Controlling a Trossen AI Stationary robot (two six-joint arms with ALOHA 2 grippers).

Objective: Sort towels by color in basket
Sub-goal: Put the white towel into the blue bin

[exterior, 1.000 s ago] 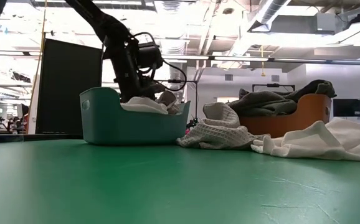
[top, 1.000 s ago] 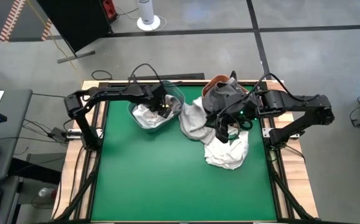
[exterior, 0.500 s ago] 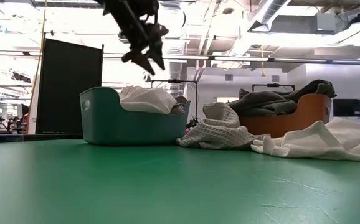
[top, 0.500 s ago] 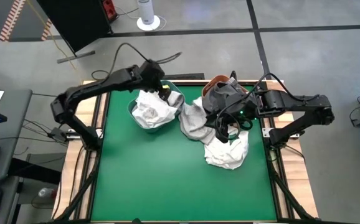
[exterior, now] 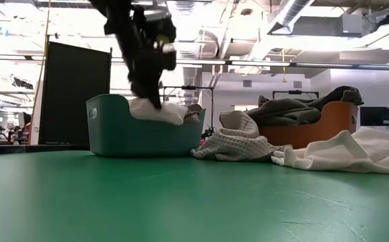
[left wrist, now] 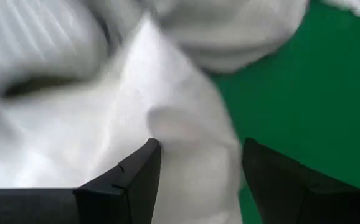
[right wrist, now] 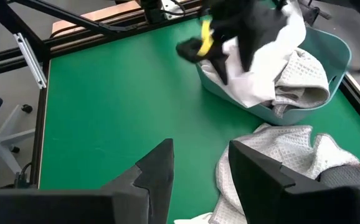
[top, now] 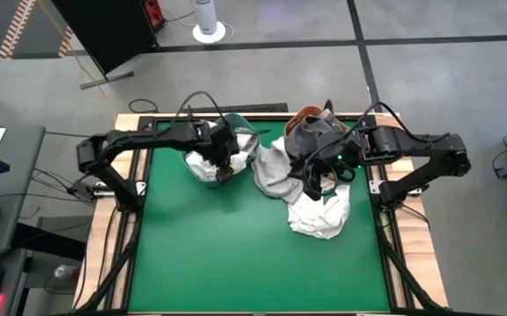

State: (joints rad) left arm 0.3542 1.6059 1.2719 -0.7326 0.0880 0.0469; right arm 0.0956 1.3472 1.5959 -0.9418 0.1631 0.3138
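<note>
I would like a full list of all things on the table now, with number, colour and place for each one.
Table: one, green, under everything.
Teal basket: one, far left.
White towels: at least two, in the teal basket.
Orange basket: one, far right.
Dark grey towels: number unclear, piled in the orange basket.
Light grey towel: one, between the baskets.
White towel: one, in front of the orange basket.
Left gripper: open, down on the white towels.
Right gripper: open, over the white towel.
</note>
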